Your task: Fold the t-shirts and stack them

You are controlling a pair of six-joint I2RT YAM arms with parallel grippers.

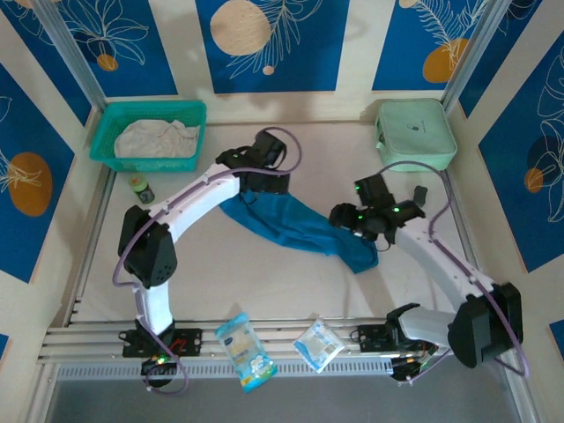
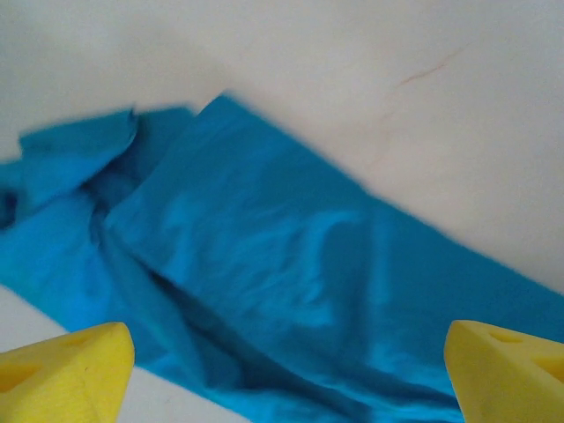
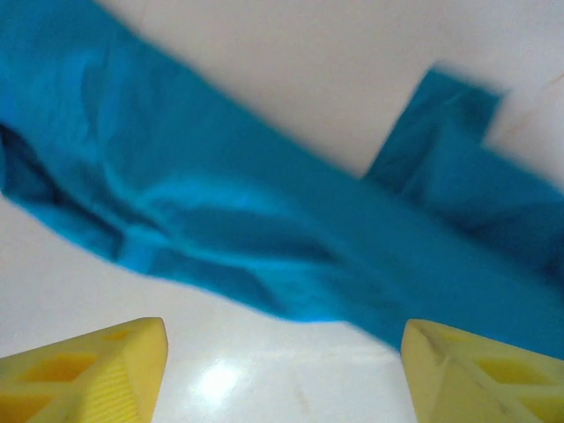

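Left wrist view: the left pincer (image 2: 286, 379) is seen spread wide, with one yellow finger (image 2: 66, 374) at each lower corner and nothing gripped between them. Directly beneath and ahead of it the teal-blue t-shirt (image 2: 264, 264) is laid as a long rumpled band on the pale counter (image 2: 397, 70). The cloth is bunched into folds at the left of that view, and bare counter is seen beyond it.

From the right wrist, the right pincer (image 3: 282, 374) is likewise seen wide open and empty, its yellow fingers (image 3: 84, 370) held above bare counter (image 3: 291, 70). Just ahead of it the same t-shirt (image 3: 220, 211) is stretched across the view, and a squared flap is turned up at the far right.

From the top external camera, the left pincer (image 1: 263, 183) is placed over one end of the blue t-shirt (image 1: 291, 225) and the right pincer (image 1: 348, 220) over the other end. The shirt is drawn out diagonally between them on the counter (image 1: 264, 282).

Well beyond the left pincer, at the far left corner, the off-white t-shirt (image 1: 157, 138) is seen crumpled inside a teal mesh basket (image 1: 150, 106). A small green-capped bottle (image 1: 141, 188) stands just in front of the basket. Beyond the right pincer, a mint-green zip case (image 1: 414, 132) is set at the far right corner. Behind both pincers, at the near edge between the arm bases, two small packets (image 1: 245, 351) (image 1: 318, 344) are laid.
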